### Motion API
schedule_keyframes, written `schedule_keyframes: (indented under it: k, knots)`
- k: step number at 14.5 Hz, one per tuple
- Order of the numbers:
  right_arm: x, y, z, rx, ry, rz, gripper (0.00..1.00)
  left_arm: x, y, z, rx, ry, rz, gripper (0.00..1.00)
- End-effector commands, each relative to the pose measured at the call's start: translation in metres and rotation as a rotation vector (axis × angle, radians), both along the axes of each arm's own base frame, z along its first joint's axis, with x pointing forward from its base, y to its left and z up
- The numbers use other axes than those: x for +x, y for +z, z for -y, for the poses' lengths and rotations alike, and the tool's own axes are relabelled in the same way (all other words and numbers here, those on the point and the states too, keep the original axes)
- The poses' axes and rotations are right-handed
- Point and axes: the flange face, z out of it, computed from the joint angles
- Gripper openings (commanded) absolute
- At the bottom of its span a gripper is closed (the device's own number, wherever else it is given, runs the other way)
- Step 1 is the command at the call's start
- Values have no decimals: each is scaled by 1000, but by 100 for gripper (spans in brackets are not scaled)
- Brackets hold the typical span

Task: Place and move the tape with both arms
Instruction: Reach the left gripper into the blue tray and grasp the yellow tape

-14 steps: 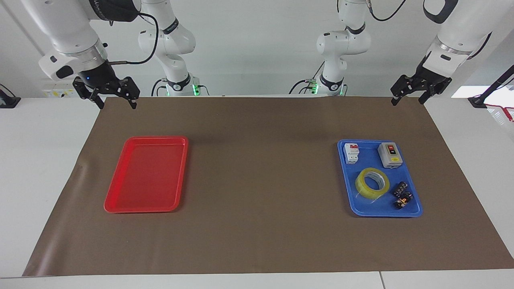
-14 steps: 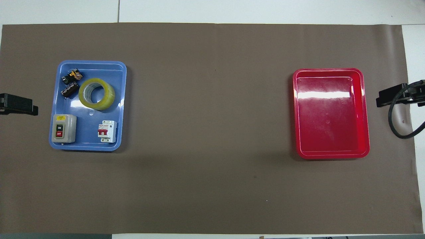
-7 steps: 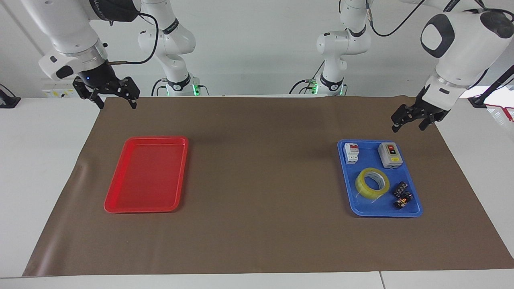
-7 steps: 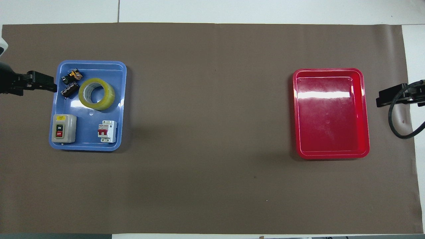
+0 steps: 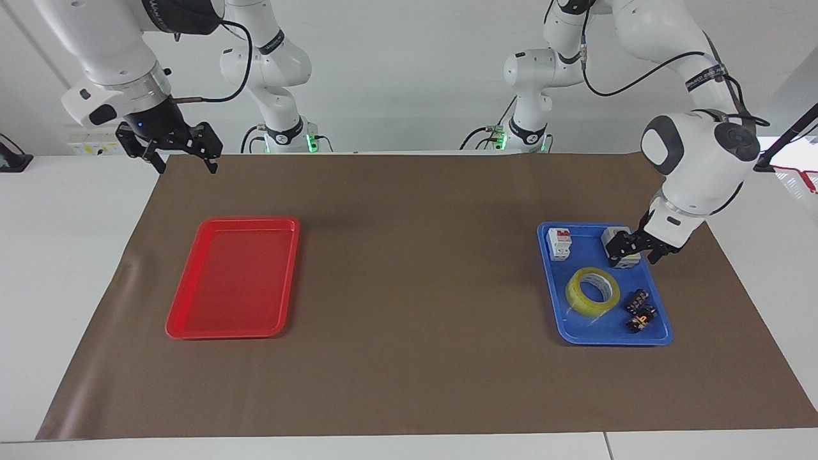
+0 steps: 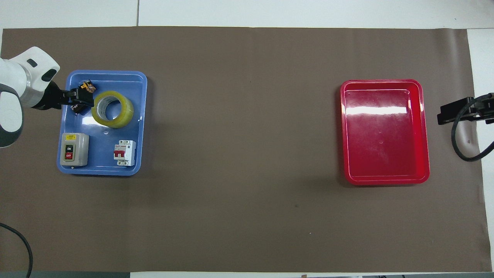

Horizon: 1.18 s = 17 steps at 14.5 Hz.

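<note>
Brown paper covers the table [image 5: 409,383]. At the blue plastic tray's [image 5: 661,335] centre lies the yellow translucent tape roll [image 5: 592,291]. At its 1 o'clock in the facing view, the left hand [image 5: 632,250] hangs released over the tray; the right hand [image 5: 181,156] waits released over the paper's edge.

We are seeing bright, even light casting soft shadows, with white glare streaking the red tray [image 6: 386,110] well apart from the left gripper [image 6: 79,101].
</note>
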Motion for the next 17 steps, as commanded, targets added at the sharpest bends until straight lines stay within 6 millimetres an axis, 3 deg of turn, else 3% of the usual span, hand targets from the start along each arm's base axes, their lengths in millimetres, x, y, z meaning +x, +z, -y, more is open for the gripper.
schedule_keyframes:
  k: [1,3,7,10,11,14,15,17]
  knots:
    - [-4,0,4,-2,12,7,100,-5,-23,-5,3,-12,35,100]
    - [-4,1,5,-2,10,9,100,-5,-49,-5,3,-10,20,100]
    - [-4,1,5,-2,10,9,100,-7,-82,-3,5,-11,3,100]
    - [-4,1,5,-2,10,9,100,-8,-89,0,4,-10,6,97]
    - [-4,1,5,-2,10,9,100,-9,-89,-1,3,-2,6,85]
    - [-4,1,5,-2,10,9,100,-8,-90,-2,3,13,27,8]
    - [-4,0,5,-2,10,7,100,-7,-90,-4,4,22,43,0]
    - [-4,0,5,-2,10,7,100,-10,-94,-5,2,43,58,0]
